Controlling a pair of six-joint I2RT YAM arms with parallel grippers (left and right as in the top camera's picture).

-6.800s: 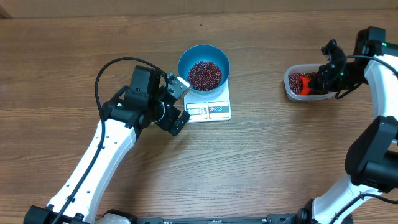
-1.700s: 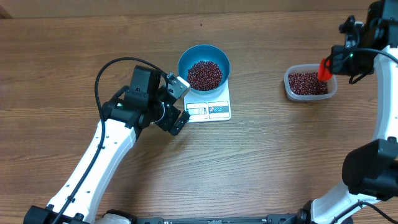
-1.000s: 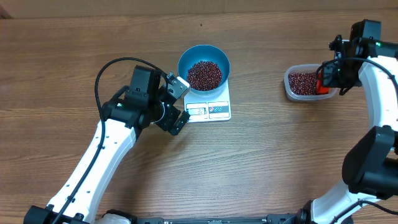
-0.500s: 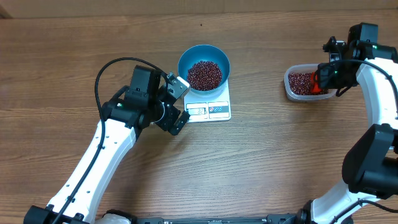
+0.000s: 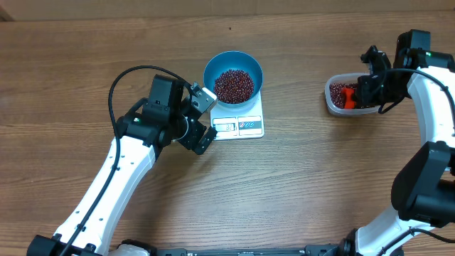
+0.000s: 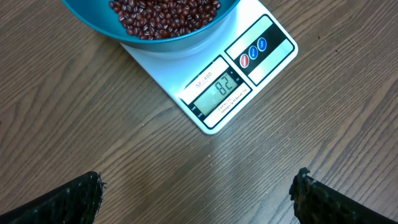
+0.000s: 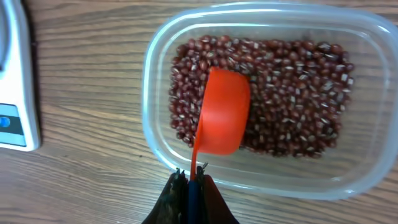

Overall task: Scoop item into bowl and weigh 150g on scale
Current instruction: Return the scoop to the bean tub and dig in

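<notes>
We've got beans (image 5: 233, 85) in the blue bowl (image 5: 209, 71) on the scale (image 5: 250, 126) (reads 82). Left pincer (image 6: 198, 186) hangs wide open, empty, beside it. Right pincer (image 7: 189, 182) is clamped on the handle of the orange scoop (image 7: 222, 118), cup in the bean tub (image 7: 148, 106).

Overhead: fixed, straight down, wide enough for the whole table (image 5: 298, 185). Left wrist: close, looking down at scale (image 6: 219, 87) and bowl (image 6: 93, 12) near edge. Right wrist: close, down into clear tub (image 7: 149, 93), scale corner at frame left. Scale shows in all three; clear tub in overhead and right wrist.
</notes>
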